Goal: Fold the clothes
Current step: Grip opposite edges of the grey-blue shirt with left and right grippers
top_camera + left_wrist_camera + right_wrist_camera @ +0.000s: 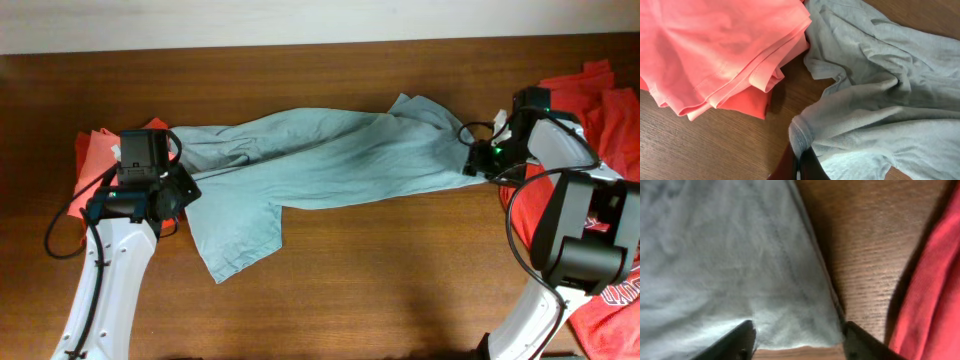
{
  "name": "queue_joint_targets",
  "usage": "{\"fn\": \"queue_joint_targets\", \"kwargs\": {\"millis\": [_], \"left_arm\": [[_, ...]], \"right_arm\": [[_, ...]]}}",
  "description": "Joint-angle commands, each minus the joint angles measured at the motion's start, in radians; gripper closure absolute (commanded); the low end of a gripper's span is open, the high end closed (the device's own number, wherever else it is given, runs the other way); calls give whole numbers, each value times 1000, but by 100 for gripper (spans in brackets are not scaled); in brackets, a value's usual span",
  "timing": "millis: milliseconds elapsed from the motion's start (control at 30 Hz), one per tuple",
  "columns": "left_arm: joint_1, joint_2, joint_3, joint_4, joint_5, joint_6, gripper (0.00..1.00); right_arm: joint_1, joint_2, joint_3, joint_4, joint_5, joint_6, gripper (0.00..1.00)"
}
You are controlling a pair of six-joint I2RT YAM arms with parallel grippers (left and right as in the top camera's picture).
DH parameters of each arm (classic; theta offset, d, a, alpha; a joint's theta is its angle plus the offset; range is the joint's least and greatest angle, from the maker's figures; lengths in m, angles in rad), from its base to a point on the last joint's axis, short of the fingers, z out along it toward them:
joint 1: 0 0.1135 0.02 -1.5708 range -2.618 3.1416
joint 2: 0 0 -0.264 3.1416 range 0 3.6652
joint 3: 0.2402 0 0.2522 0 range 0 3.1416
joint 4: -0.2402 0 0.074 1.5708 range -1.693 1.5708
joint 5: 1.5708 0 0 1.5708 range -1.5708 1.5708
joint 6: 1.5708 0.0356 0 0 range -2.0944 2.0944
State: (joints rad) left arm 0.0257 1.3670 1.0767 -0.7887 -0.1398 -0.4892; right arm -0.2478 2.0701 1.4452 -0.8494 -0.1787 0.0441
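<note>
Clearly the step in hand is the spreading-out. The pale grey-blue cotton T-shirt point(340, 160) lies pulled long across the middle of the brown wooden table point(380, 290), rumpled and twisted, one flap hanging toward the near edge.

The left gripper point(182, 192) is at the shirt's left end, and in its wrist view the dark fingers point(807, 167) look closed on a bunched fold of the grey cloth. Just beside that end sits a folded coral-orange garment point(715, 50), apparently finished.

The right gripper point(797, 340) is at the shirt's right end. Its fingers point(740, 339) stand wide apart, with the cloth's edge lying between them and nothing pinched. A heap of red clothes point(600, 110) waits just beyond.

As I judge it, the right gripper must close on that edge. Both arms could then lift and draw the shirt flat before any fold, keeping it off the coral stack.
</note>
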Motion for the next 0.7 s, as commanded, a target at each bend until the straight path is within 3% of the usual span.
{"fn": "queue_joint_targets", "kwargs": {"millis": [0,267,333,467,667], "left_arm": [[3,-2,0,1,-14,16,100],[3,-2,0,-2,-14,16,100],[3,-2,0,-6,-14,16,99],[3,-2,0,-17,-14,16,87],[3,-2,0,-16,-15,16,90]], "right_arm": [[6,14,-12,5,-8,-10,55],[6,14,-12,6,-5,-10,90],[6,14,-12,2,3,-10,92],[6,14,-12,-11,34,-10,92],[6,14,-12,-9,36,-6,92]]}}
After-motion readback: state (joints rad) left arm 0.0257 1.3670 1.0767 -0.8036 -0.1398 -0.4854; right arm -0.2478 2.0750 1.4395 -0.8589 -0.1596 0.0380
